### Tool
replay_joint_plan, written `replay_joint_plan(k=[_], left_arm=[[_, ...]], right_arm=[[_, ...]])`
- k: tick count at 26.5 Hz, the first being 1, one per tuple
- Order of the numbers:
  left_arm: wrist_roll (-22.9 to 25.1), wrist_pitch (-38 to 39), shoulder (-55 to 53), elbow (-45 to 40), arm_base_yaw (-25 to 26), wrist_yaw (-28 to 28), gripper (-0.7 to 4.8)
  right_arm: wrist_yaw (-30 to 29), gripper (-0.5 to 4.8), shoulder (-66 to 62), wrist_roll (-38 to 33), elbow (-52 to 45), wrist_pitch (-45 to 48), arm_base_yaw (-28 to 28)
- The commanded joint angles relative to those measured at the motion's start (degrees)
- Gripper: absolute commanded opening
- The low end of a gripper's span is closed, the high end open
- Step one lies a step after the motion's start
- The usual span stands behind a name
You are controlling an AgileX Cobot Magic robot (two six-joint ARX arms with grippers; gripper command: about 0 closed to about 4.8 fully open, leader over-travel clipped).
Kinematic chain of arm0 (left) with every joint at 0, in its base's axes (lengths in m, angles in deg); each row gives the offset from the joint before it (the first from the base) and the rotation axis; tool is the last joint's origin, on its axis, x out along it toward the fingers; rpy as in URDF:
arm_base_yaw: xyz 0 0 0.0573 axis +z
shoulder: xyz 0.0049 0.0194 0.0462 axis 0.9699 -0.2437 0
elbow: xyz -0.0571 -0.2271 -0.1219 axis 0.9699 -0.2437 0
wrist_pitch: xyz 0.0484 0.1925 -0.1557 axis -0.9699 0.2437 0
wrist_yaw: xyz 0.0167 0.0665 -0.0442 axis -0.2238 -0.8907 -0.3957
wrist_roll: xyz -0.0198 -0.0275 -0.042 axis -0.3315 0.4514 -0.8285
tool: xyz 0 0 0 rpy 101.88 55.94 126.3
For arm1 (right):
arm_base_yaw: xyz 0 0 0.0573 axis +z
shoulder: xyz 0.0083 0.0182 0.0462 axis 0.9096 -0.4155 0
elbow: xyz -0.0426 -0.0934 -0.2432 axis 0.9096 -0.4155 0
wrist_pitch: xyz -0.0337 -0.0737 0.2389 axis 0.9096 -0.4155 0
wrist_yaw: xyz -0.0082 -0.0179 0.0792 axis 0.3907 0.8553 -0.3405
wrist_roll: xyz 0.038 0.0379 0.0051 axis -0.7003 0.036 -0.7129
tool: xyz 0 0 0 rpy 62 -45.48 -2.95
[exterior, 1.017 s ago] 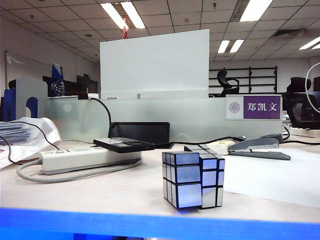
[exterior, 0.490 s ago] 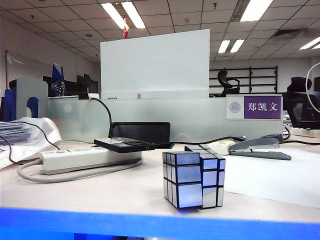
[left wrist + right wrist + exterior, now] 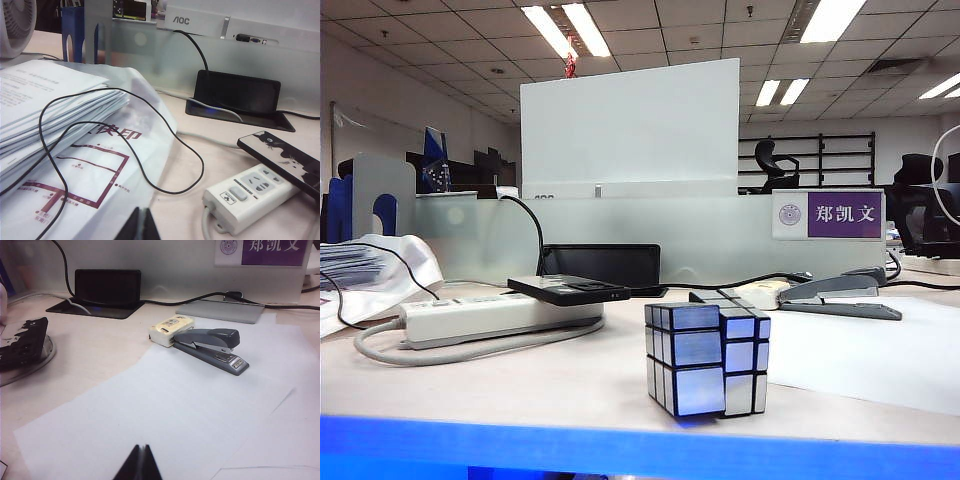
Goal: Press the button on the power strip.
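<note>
Power strip (image 3: 500, 316) lies at left of the exterior frame on the tabletop (image 3: 570, 385), button end exposed. Left gripper (image 3: 142, 225) and right gripper (image 3: 141, 464) hang clear, fingertips closed together, presumably staged for pressing.

Left gripper (image 3: 142, 224): only dark fingertips visible, low in frame centre of left wrist view; tips pressed together, no gap, nothing between them; held above table surface, touching nothing.

Right gripper (image 3: 140, 463): same look, low in frame centre of right wrist view; tips together, empty, touching nothing.

Exterior view: neither arm nor gripper in frame. Arm links, wrists: hidden in all views.
</note>
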Motion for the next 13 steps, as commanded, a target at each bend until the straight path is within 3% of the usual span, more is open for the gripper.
replay_joint_plan(k=[1,7,11,13], left_arm=[[-0.13,-0.48,0.09,0.04,0.13,-0.20,-0.05],[-0.13,-0.48,0.09,0.04,0.13,-0.20,-0.05],[-0.13,-0.48,0.09,0.04,0.13,-0.20,-0.05],[-0.13,-0.48,0.09,0.04,0.13,-0.20,-0.05]], right_arm=[[-0.02,0.00,0.07,0.11,0.07,0.92,0.00],[0.33,0.02,0.07,1.05,0.07,1.18,-0.02],[4.26,0.05,0.07,1.75,0.04,1.31,-0.02],[9.33,0.04,0.07,2.10,-0.07,1.31,-0.07]])
